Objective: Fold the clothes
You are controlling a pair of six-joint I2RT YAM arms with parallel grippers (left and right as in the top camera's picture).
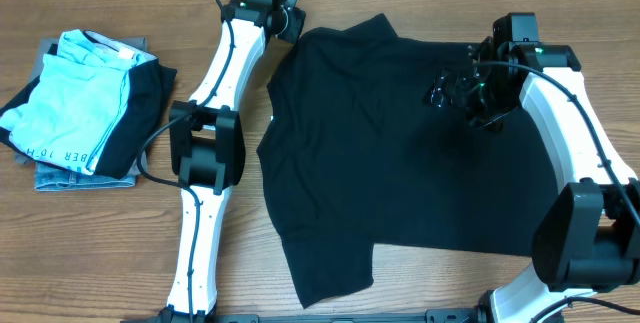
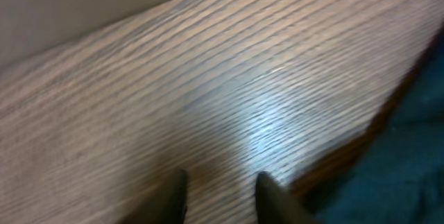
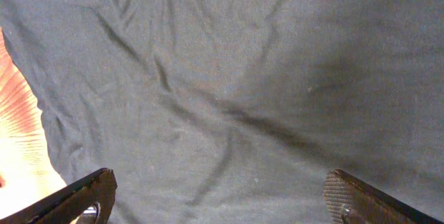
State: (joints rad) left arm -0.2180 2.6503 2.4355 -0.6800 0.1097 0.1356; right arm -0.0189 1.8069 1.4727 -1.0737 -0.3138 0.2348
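The black T-shirt (image 1: 400,153) lies spread flat on the wooden table, filling its middle and right. My left gripper (image 1: 290,18) hovers over bare wood at the shirt's far left corner; in the left wrist view its fingers (image 2: 220,196) are apart and empty, with the shirt's edge (image 2: 409,154) to the right. My right gripper (image 1: 465,88) hangs over the shirt's far right part. In the right wrist view its jaws (image 3: 220,196) are wide open and empty above the wrinkled black fabric (image 3: 229,78).
A stack of folded clothes sits at the left edge: a light blue garment with dark lettering (image 1: 75,98) over a grey-blue denim-like piece (image 1: 60,175). Bare wood (image 1: 120,253) shows at the front left. A beige wall (image 2: 83,2) runs behind the table.
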